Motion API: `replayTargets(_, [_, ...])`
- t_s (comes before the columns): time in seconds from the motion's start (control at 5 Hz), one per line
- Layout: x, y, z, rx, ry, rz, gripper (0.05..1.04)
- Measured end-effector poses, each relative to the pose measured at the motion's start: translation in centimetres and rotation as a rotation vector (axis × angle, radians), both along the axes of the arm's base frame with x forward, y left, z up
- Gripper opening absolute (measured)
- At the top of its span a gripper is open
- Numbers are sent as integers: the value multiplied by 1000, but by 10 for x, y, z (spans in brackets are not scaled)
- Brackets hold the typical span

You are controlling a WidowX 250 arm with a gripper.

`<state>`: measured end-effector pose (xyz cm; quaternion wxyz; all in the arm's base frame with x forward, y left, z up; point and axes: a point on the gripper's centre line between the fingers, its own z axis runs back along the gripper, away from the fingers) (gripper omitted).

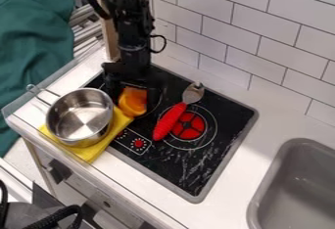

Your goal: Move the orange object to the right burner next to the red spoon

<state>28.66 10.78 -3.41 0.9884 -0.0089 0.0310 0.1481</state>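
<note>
Can't tell if the hand (134,94) is gripping the orange object (134,103) tbh; swinging too low could knock the red spoon (171,120).

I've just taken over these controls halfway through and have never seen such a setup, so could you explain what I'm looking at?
There is one picture, from a fixed camera looking down at a slant. The black machine is a robot arm, entering from the top, with its gripper low over the black stovetop.

At the gripper is the orange object; I can't tell whether it is held. To its right, a spoon with a red handle lies partly over the right burner, where the object should go. On the picture's left, a metal pot stands on a yellow cloth. A grey sink is at lower right.
</note>
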Motion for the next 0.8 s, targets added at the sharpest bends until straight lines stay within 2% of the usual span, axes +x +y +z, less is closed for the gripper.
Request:
replayTargets(0.2, [0,-1,-5,-6,4,6,831])
replayTargets(0.6, [3,-7,-2,0,-11,-15,819])
replayTargets(0.8, [10,-15,21,42,-84,-47,819])
